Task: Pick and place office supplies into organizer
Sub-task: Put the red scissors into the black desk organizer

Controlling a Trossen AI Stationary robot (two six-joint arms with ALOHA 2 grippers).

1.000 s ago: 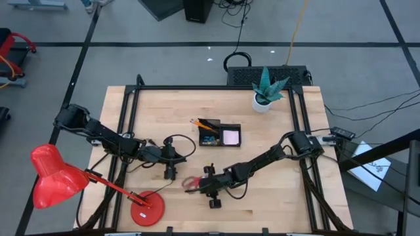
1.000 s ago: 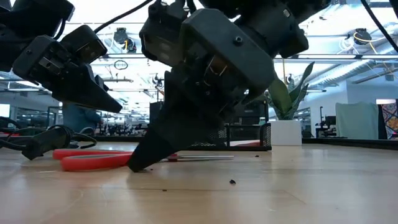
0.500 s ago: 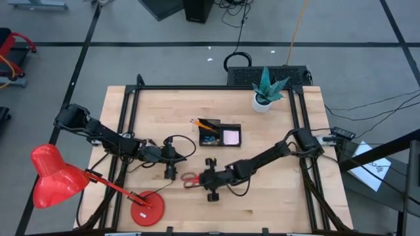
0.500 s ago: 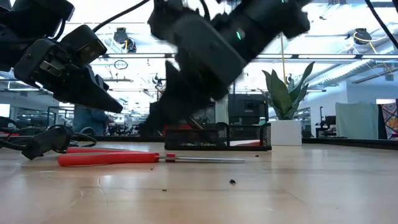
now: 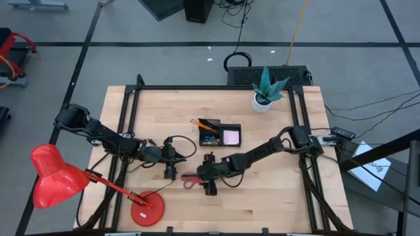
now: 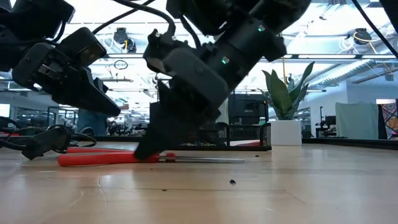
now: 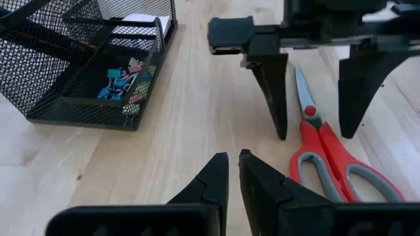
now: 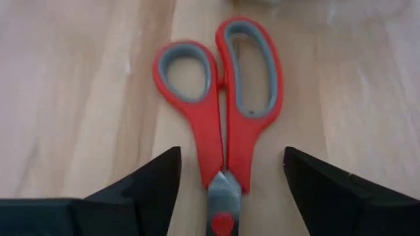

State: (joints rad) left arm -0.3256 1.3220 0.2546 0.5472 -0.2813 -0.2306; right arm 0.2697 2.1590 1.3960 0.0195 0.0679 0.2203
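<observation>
Table: pale wood table (image 5: 262, 196), black frame, grey floor around.
Scissors (image 8: 223, 131): lay flat near the organizer (image 5: 220, 134).
Right gripper (image 8: 226, 190): spread wide, straddling the scissors, not grasping.
Left gripper (image 7: 233, 170): fingers nearly together, empty, left of the scissors.
Room: red lamp (image 5: 56, 177) left, potted plant (image 5: 266, 92) far.

The scissors (image 8: 220, 124) blades run off the right wrist view's edge.

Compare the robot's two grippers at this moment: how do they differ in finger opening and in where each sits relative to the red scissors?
Opening: the right gripper has its fingers spread wide; the left gripper has its fingers nearly together.
Position: the right gripper straddles the scissors near the pivot, a finger on either side; the left gripper sits off beside the handles with nothing between its fingers.
Shared: both are dark, two-fingered, low over the table, and neither holds anything.
</observation>
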